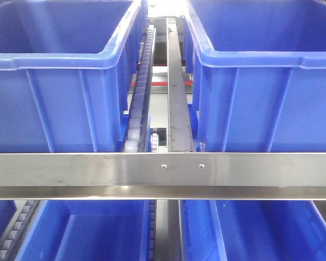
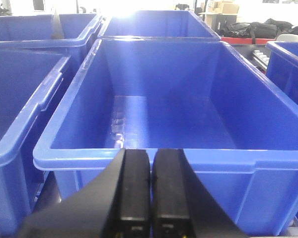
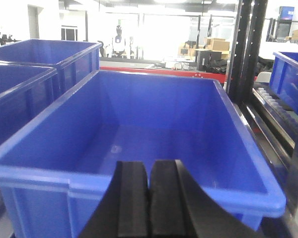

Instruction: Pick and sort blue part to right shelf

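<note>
The blue part is out of view in all three views. In the left wrist view my left gripper [image 2: 150, 152] is shut with nothing between its black fingers, hanging just in front of the near rim of a blue bin [image 2: 159, 157] whose floor shows bare. In the right wrist view my right gripper [image 3: 150, 164] is shut too, empty, in front of the near rim of another blue bin [image 3: 79, 173] with nothing lying in it. Neither gripper shows in the front view.
In the front view two blue bins [image 1: 60, 103] [image 1: 266, 103] stand on the upper shelf either side of a roller track [image 1: 140, 98] and a steel rail [image 1: 176, 92]. A steel crossbar [image 1: 163, 168] spans the front. More blue bins [image 1: 87, 231] sit below. Black rack posts [image 3: 248, 44] rise at right.
</note>
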You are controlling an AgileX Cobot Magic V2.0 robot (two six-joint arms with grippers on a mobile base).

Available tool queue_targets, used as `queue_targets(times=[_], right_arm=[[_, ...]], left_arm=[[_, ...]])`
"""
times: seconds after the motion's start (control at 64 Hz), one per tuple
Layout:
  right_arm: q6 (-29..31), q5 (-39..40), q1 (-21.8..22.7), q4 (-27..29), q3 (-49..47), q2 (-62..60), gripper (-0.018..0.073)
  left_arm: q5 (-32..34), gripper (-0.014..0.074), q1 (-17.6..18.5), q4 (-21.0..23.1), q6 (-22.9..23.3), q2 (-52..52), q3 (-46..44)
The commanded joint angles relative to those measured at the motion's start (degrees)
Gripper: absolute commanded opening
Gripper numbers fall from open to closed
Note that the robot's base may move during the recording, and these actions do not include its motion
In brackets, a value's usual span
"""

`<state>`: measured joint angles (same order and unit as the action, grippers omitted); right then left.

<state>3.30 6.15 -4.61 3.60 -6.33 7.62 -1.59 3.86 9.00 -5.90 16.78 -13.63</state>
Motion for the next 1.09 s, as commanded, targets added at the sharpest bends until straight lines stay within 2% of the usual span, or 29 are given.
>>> queue_targets(times=[0.0, 0.156, 0.266, 0.406, 0.531, 1.078], right_arm=[[0.4, 4.2, 0.3, 0.2, 1.5, -2.3, 0.0056], [0.4, 4.0, 1.7, 0.2, 6.8, -7.3, 0.0056], [0.4, 1.5, 3.2, 0.1, 6.9, -9.6, 0.0056], [0.1, 2.1, 3.2, -1.5, 6.9, -9.5, 0.0056], [-2.5, 2.6, 3.2, -1.8, 6.9, -9.5, 0.0056], [-2.5, 2.3, 3.2, -1.8, 6.9, -9.5, 0.0056]], left_arm=[[5.4, 0.0125, 0.0, 0.5, 0.6, 0.3, -1.6], [5.4, 0.0125, 0.0, 0.5, 0.6, 0.3, -1.6], [5.4, 0.0125, 0.0, 0.5, 0.6, 0.3, -1.6], [5.4, 0.0125, 0.0, 0.5, 0.6, 0.3, -1.6], [5.4, 0.0125, 0.0, 0.5, 0.6, 0.3, -1.6], [5.4, 0.0125, 0.0, 0.5, 0.6, 0.3, -1.6]])
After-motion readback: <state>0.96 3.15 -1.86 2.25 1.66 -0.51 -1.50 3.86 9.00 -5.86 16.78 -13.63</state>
